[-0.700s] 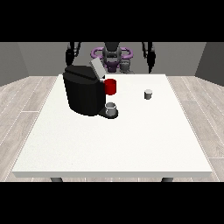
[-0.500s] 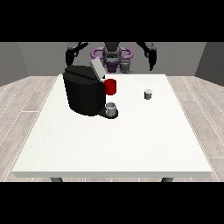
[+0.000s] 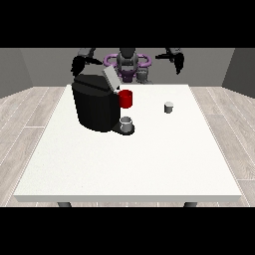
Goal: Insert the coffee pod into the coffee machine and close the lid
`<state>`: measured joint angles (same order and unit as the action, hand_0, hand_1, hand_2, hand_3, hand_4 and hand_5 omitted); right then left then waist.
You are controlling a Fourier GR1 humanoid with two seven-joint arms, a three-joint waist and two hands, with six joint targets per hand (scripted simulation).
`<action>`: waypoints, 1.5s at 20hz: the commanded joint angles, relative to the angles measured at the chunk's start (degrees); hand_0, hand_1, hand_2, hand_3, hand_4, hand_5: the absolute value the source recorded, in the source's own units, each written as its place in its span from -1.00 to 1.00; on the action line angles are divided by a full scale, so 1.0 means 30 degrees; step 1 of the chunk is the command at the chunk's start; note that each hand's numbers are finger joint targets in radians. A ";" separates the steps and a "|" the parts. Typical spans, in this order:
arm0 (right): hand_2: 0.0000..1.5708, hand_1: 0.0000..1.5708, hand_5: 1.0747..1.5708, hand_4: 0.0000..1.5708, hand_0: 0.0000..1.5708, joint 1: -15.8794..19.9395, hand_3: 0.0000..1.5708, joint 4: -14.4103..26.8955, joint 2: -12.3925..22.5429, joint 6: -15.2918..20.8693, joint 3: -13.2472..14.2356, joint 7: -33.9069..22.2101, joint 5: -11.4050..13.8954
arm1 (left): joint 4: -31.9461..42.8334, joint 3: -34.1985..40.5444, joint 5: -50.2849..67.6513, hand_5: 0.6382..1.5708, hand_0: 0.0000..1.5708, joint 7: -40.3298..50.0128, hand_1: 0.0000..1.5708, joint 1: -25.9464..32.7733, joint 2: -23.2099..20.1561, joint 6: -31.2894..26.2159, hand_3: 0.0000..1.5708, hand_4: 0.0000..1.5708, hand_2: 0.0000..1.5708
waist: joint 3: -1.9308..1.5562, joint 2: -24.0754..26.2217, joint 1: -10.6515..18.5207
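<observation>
The hand at the view's right point(image 3: 178, 62) hangs in the air above the far edge of the table point(image 3: 149, 164), dark against the grey wall, holding nothing; whether its fingers are spread or curled cannot be told from here. The hand at the view's left point(image 3: 78, 64) is raised at about the same height, just behind and above the back of the coffee machine point(image 3: 94, 104), also with nothing in it and its fingers too small to read. Between the two arms the robot's torso point(image 3: 127, 63) stands at the table's far side, with a purple ring around it. The coffee machine, a black block, sits on the left half of the table toward the far edge, its grey lid point(image 3: 110, 77) tilted up and open. A red part point(image 3: 126, 98) projects from the machine's front at the right, and below it a small grey cup point(image 3: 127, 123) rests on the machine's dark base. The coffee pod point(image 3: 169, 107), a small pale cylinder, stands upright on the bare white table to the right of the machine, well apart from it and from both hands.
</observation>
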<state>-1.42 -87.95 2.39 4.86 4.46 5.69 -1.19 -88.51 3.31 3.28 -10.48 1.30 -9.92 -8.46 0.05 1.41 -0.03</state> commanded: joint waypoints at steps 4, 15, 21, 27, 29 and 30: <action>-1.00 -1.00 1.00 -0.77 -1.00 0.0245 -1.00 -0.0313 -0.0766 0.0616 -0.0777 0.0746 0.0551 | 0.2116 0.1235 -0.1863 1.00 -1.00 -0.0313 -1.00 -0.2266 -0.2121 0.0205 -1.00 -1.00 -1.00 | -0.0015 -0.1109 -0.1214; -1.00 -1.00 1.00 -0.64 -1.00 0.2010 -1.00 -0.1448 -0.0777 0.0290 -0.1509 -0.1073 -0.0111 | 0.7586 0.2814 -0.2198 1.00 -1.00 0.1661 -1.00 -0.6430 -0.4696 -0.0951 -1.00 -1.00 -1.00 | -0.0007 -0.2769 -0.2861; -1.00 -1.00 1.00 -0.54 -1.00 0.3068 -1.00 -0.0108 -0.0585 0.0737 -0.0906 -0.0099 -0.0073 | 1.0655 0.3253 -0.2498 1.00 -1.00 0.0518 -1.00 -0.7893 -0.5230 -0.1331 -1.00 -1.00 -1.00 | -0.0011 -0.4296 -0.2438; -1.00 -1.00 1.00 -0.50 -1.00 0.3868 -1.00 0.1409 0.0428 0.0270 -0.0391 -0.1107 -0.0161 | 1.1641 0.1867 -0.4300 1.00 -1.00 0.2187 -1.00 -0.9157 -0.4703 -0.0641 -1.00 -1.00 -1.00 | -0.0019 -0.3606 -0.2261; -1.00 -1.00 1.00 -0.45 -1.00 0.3436 -1.00 0.1052 0.0091 0.0862 -0.1070 -0.1289 0.0674 | 1.2550 0.1521 -0.5271 1.00 -1.00 0.0705 -1.00 -0.8988 -0.4619 -0.0032 -1.00 -1.00 -1.00 | -0.0013 -0.3681 -0.2469; -1.00 -1.00 1.00 -0.46 -1.00 0.3539 -1.00 0.0641 0.0046 0.0804 -0.1273 -0.1917 0.0626 | 1.2758 0.0928 -0.5848 1.00 -1.00 0.0935 -1.00 -0.8778 -0.3759 0.0687 -1.00 -1.00 -0.86 | -0.0012 -0.3401 -0.2684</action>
<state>8.96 -86.32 2.24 7.37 0.95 1.13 0.21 -52.87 8.63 -10.36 -7.50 -24.51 -22.92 -8.89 0.01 -9.59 -7.55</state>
